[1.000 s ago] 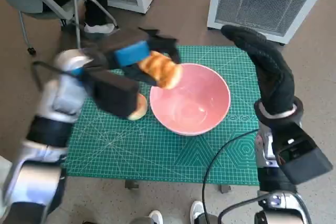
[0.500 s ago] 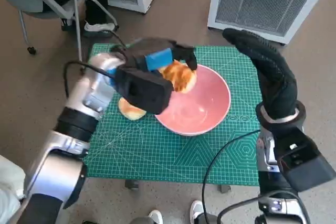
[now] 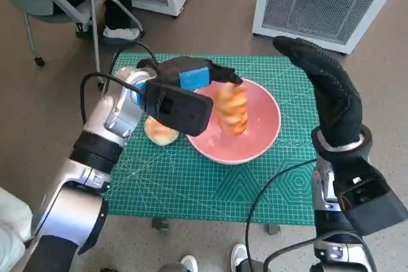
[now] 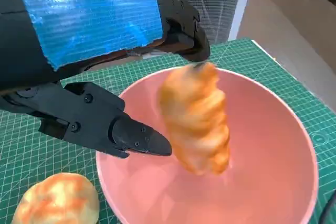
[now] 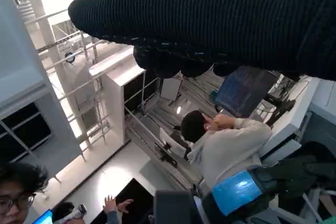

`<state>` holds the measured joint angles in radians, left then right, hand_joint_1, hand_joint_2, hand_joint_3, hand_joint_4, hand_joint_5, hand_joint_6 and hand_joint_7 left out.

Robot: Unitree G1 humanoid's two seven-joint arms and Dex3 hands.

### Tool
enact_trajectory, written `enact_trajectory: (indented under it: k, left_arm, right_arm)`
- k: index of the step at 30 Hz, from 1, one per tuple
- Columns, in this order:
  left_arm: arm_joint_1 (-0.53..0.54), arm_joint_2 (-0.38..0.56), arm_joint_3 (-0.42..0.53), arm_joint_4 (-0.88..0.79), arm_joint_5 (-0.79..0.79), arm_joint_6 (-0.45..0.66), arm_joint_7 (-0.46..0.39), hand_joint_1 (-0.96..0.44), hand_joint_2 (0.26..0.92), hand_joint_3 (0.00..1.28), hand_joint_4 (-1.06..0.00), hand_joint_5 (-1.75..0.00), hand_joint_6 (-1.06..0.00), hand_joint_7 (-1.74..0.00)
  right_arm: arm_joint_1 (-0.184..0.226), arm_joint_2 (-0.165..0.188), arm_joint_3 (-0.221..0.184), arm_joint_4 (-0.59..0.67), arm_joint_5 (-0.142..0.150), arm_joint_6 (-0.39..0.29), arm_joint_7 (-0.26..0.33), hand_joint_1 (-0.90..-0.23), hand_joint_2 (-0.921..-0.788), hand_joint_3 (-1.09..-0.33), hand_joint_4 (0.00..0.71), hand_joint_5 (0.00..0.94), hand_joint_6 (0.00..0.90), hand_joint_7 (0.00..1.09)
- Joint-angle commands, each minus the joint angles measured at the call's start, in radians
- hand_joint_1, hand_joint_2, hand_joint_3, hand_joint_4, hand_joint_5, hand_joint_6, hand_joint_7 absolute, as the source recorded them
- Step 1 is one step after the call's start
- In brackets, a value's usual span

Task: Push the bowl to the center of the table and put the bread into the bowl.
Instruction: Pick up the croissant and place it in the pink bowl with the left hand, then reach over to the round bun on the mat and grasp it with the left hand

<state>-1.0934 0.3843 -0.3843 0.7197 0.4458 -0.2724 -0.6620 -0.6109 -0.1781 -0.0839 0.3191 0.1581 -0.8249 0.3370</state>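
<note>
Head view: we noted the pink bowl [image 3: 258,133] near the middle of the green cutting mat [image 3: 191,183]; the twisted bread [image 3: 231,109] was over its hollow, below the left hand [image 3: 191,78]; whether the fingers gripped it we could not tell here; a round bun [image 3: 159,130] lay on the mat just beside the bowl; the right hand [image 3: 328,90] was raised to the right of the bowl, fingers extended, grasping nothing.

Left wrist view: the bread was blurred inside the bowl's rim, one fingertip [image 4: 197,51] at its top, the other finger [image 4: 136,137] apart; we judged it released or nearly so; bread looked light, soft, crushable, best taken gently at mid-length; the bowl otherwise held nothing.

Right wrist view: only the glove and people beyond showed.
</note>
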Motion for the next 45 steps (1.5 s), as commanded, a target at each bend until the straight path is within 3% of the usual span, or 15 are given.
enact_trajectory:
  k: [1,23,45]
  left_arm:
    - [0.031,0.030,0.029,-0.056,-0.030,-0.002,-0.005,-0.19,0.870,0.01,-0.10,0.00,-0.24,-0.18]
    - [0.159,0.244,0.137,-0.101,-0.065,-0.048,0.007,-0.23,0.874,0.01,-0.17,-0.02,-0.26,-0.22]
    - [0.231,0.272,0.121,-0.050,-0.018,0.072,0.060,-0.18,0.868,0.00,-0.25,-0.02,-0.31,-0.26]
  right_arm:
    - [0.024,-0.002,0.000,-0.007,-0.009,0.011,-0.011,-0.599,-0.921,-0.903,-0.001,0.512,-0.001,0.69]
    - [0.026,-0.004,0.003,-0.009,-0.005,0.018,-0.017,-0.597,-0.921,-0.903,-0.001,0.511,-0.001,0.69]
    - [-0.005,-0.005,0.008,0.041,0.023,0.008,0.010,-0.600,-0.921,-0.899,-0.001,0.504,-0.001,0.68]
